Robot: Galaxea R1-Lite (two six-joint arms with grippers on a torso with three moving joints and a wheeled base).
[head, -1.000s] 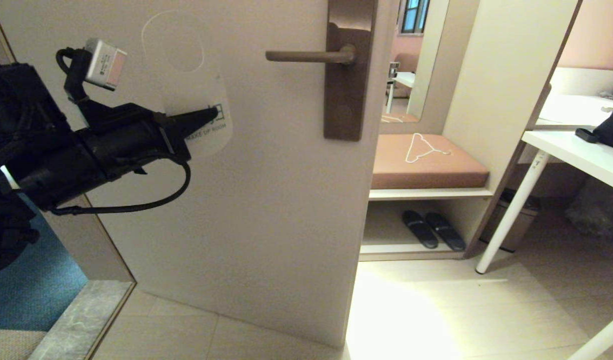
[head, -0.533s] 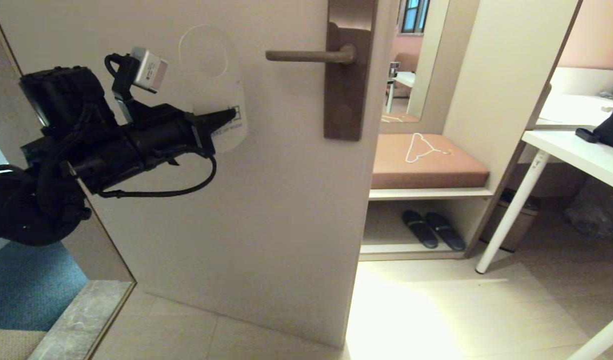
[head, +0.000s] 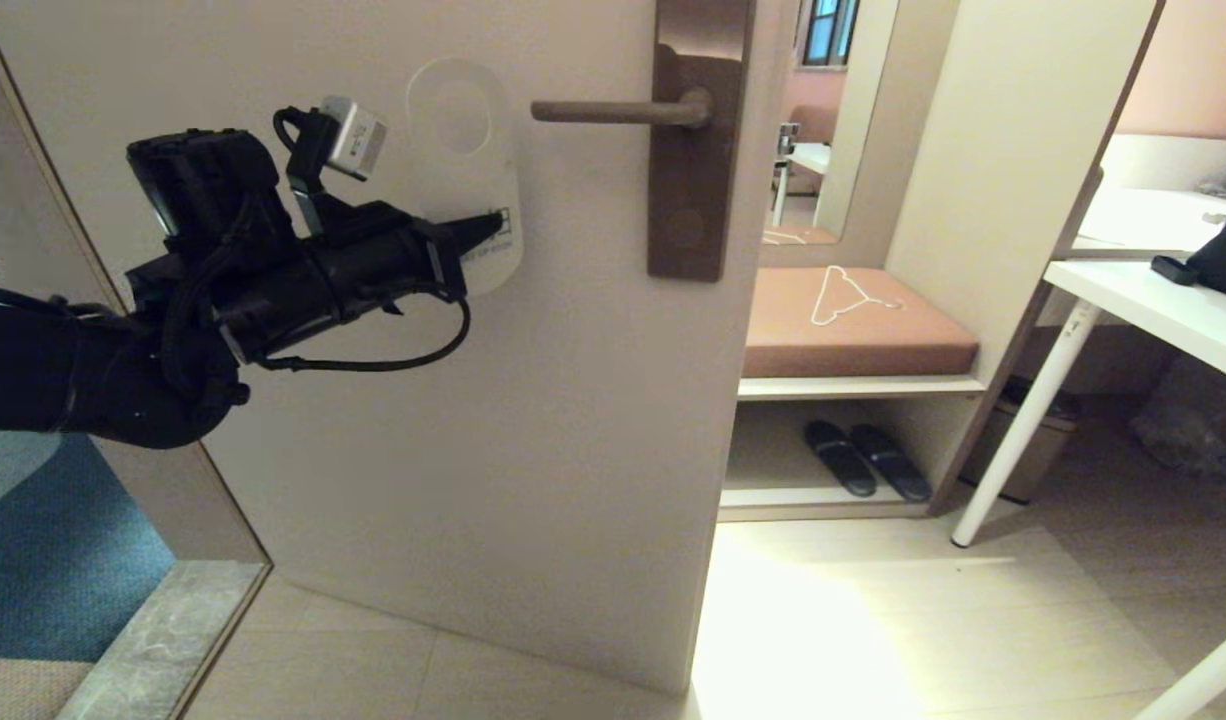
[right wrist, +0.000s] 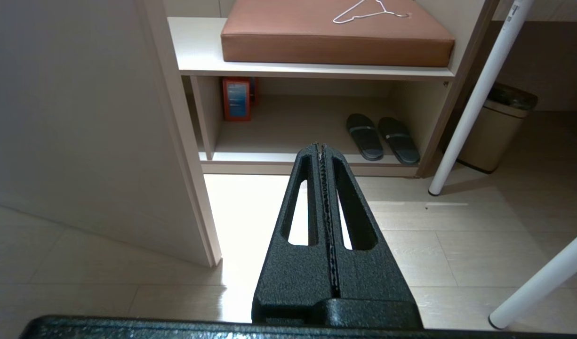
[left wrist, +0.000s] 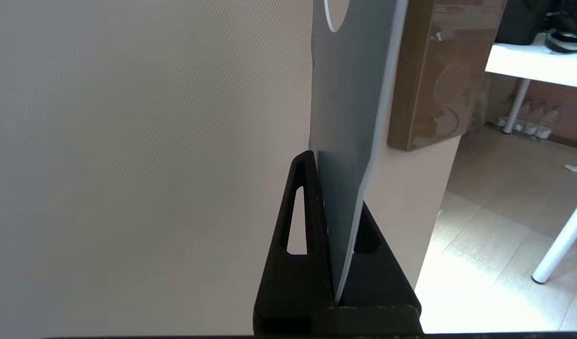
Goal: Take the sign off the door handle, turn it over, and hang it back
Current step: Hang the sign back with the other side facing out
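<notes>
Hanging upright from the left tool (head: 488, 228), the sign (head: 463, 160) shows its off-white face to the head view, with its rounded, holed end uppermost and its long axis close to vertical, tipped slightly. The left tool is clamped on the sign's lower end; the left wrist view shows the card (left wrist: 349, 141) pinched between the two black fingers (left wrist: 298, 221), its slate-blue face turned toward the door (head: 533, 420).

The relation on which the next move depends is lateral. The door handle (head: 618, 110) projects level from its bronze backplate (head: 693, 170), and its free tip points toward the sign. The oval hole (head: 460, 115) stands just beside that tip, at about the same height but not yet over it. The hole must therefore be carried along the lever's own axis, toward the backplate, so that the bar threads through it. The left arm is the nearer one and the only one engaged; judged from the turned face, the sign appears ready for rehanging.

The right tool (right wrist: 322, 148) is closed on nothing, and its own view looks down toward the floor and the shoe shelf; it does not appear in the head view.

Limits of visibility: the gap between card and door face cannot be judged from the head view. In the left wrist view the hole is cut off at the frame edge and the lever bar is not seen, only the backplate (left wrist: 434, 84). The printed wording near the fingertips is too small to read in full.
</notes>
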